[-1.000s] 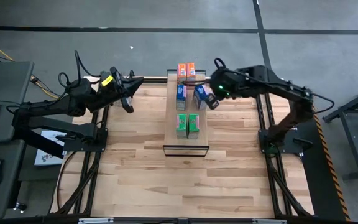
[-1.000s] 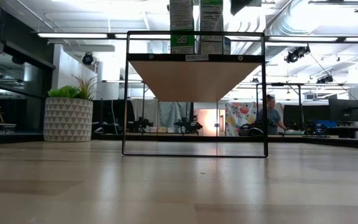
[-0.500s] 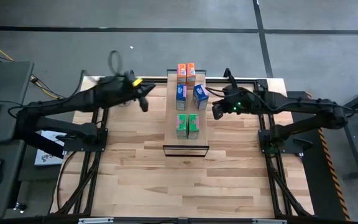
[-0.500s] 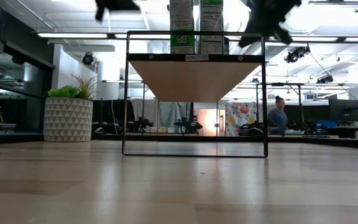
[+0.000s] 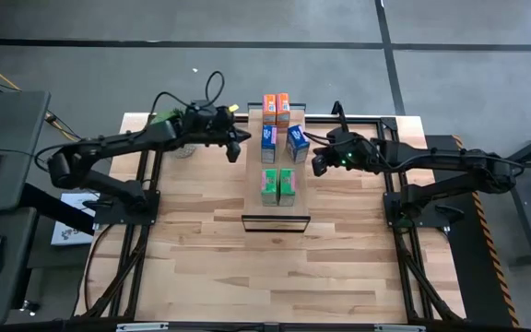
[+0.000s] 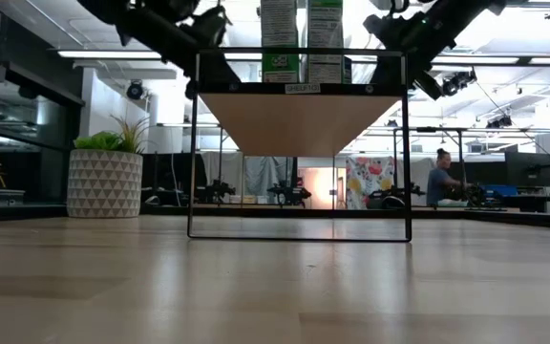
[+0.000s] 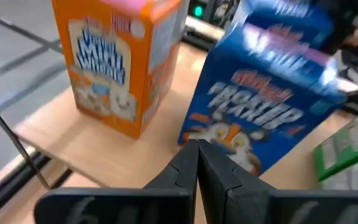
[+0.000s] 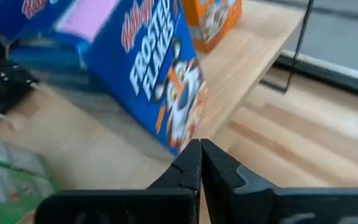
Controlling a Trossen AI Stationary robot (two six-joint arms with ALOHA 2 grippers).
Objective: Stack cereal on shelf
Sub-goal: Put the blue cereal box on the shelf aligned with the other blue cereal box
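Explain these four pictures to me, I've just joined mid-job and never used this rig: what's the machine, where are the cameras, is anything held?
It is a two-armed robot at a wooden table. One camera looks down from overhead, one sits at tabletop level, and one rides on each wrist. On the table stands a narrow shelf carrying six cereal boxes: orange, blue and green pairs. The left gripper and right gripper flank the blue boxes, jaws shut and holding nothing.

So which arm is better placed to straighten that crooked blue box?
Right, probably. The right gripper, shut, sits just beside the skewed blue box on the shelf; the left gripper has the other blue box between.
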